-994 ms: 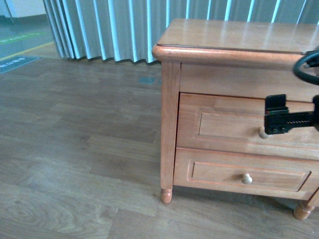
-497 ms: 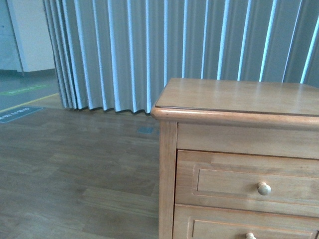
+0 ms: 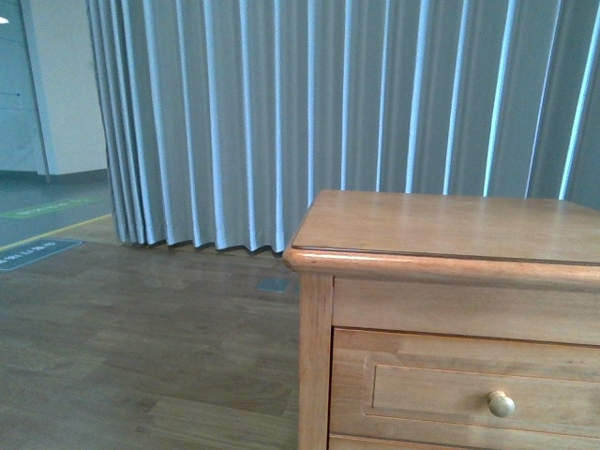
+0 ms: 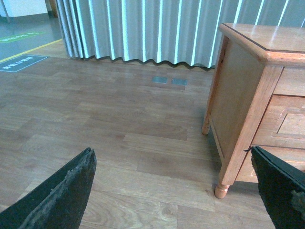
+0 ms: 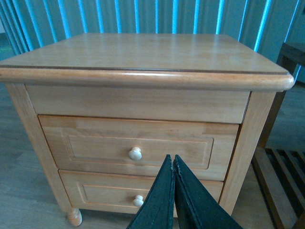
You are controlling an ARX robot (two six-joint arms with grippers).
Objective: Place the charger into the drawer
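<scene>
A: Where is the drawer [image 5: 133, 145] sitting?
B: Shut in the wooden nightstand [image 5: 143, 52], straight ahead of the right gripper [image 5: 173, 164], whose fingers are pressing together on nothing, well back from its round knob [image 5: 135, 153].
A: And the left gripper [image 4: 171, 186]?
B: It is hanging spread wide above the floor [image 4: 95, 124], the nightstand off to one side. No charger is showing.

One honey-brown wooden nightstand [image 5: 143, 62] stands on the wood-plank floor. It carries two recessed-panel drawer fronts: the taller upper drawer [image 5: 95, 143] and one shorter lower drawer front [image 5: 102, 193]. There are two round pale wooden knobs, one on each front [image 5: 135, 153] [image 5: 138, 201]. Two turned feet [image 4: 221, 191] [image 4: 205, 130] show in the left wrist view. One pleated grey curtain [image 3: 328, 103] hangs behind. Two small floor plates [image 4: 160, 79] [image 4: 179, 81] sit side by side.
</scene>
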